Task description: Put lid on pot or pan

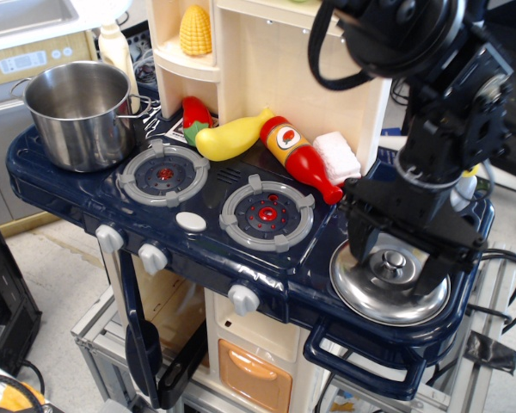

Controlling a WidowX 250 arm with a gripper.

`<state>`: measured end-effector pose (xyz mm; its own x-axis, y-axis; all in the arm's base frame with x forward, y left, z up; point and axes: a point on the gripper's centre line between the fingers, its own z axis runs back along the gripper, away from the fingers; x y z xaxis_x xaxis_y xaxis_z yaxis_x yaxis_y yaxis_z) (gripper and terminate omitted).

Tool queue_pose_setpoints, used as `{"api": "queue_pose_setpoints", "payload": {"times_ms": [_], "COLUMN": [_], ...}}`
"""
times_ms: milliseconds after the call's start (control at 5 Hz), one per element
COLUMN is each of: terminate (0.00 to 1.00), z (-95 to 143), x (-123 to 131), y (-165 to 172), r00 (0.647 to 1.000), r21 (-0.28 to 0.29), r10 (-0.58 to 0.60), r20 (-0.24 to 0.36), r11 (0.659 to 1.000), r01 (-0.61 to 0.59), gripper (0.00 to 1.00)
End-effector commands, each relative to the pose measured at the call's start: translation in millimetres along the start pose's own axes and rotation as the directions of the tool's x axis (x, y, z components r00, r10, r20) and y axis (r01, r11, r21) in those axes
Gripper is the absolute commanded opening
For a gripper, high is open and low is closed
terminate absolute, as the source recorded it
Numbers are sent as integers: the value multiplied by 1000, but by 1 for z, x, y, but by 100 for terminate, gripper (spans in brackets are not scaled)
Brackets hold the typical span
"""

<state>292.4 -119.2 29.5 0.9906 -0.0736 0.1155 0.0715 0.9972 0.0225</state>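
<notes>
steel pot [76, 112], one, stands at the far left of the toy stove. two burner rings [164, 173] lie between. one lid [387, 284] rests in the right-hand sink, directly under the gripper [397, 264], whose jaws stand open astride the knob [395, 259], not yet closed.

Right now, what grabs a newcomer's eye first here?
The black tool at right, open, straddles the knob of the shiny lid lying over the toy kitchen's sink. Far left, the steel pot stands open and empty at the counter's corner. Between them: a yellow squash and a red ketchup bottle.
</notes>
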Motion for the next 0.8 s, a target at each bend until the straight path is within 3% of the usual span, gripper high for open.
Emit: {"api": "queue_pose_setpoints", "payload": {"times_ms": [0, 400, 600], "terminate": [0, 0, 0], "z": [-5, 11, 59], "x": [5, 5, -5], "y": [-1, -1, 31], "r00": [999, 1000, 996], "r21": [-39, -24, 93], "r10": [19, 25, 47], "r20": [29, -19, -78], "r11": [999, 999, 995], "r01": [-18, -25, -40], "gripper": [0, 0, 0]}}
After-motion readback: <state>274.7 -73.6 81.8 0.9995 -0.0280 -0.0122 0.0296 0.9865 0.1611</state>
